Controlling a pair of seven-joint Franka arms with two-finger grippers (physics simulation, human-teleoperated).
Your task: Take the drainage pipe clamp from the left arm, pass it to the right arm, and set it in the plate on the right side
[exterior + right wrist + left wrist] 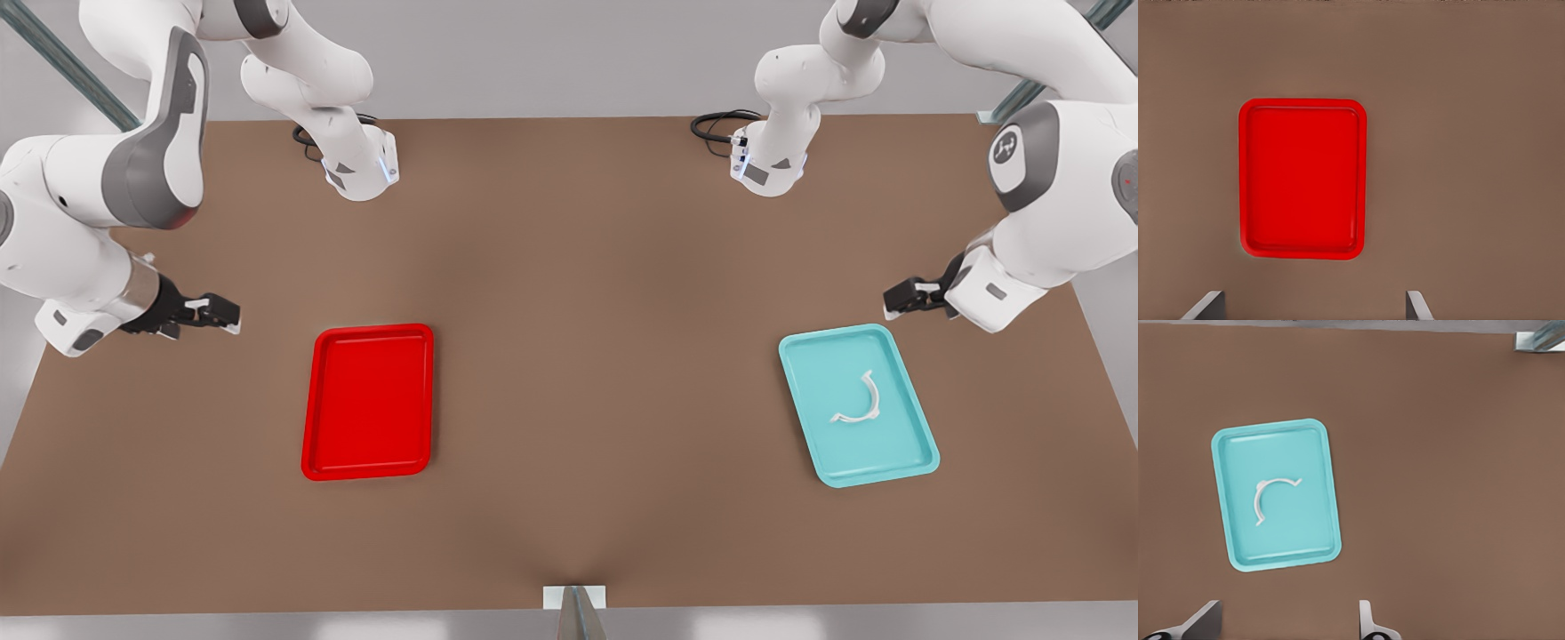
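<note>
The white drainage pipe clamp lies curved inside the teal tray on the front view's right. Just beyond that tray's far corner hovers my left gripper, open and empty, apart from the clamp. The red plate sits on the front view's left with nothing in it. My right gripper hangs open and empty off the plate's far outer side, above bare table.
A brown table carries both trays, with a wide bare stretch between them. The two arm bases stand at the far edge. A small metal bracket sits at the near edge.
</note>
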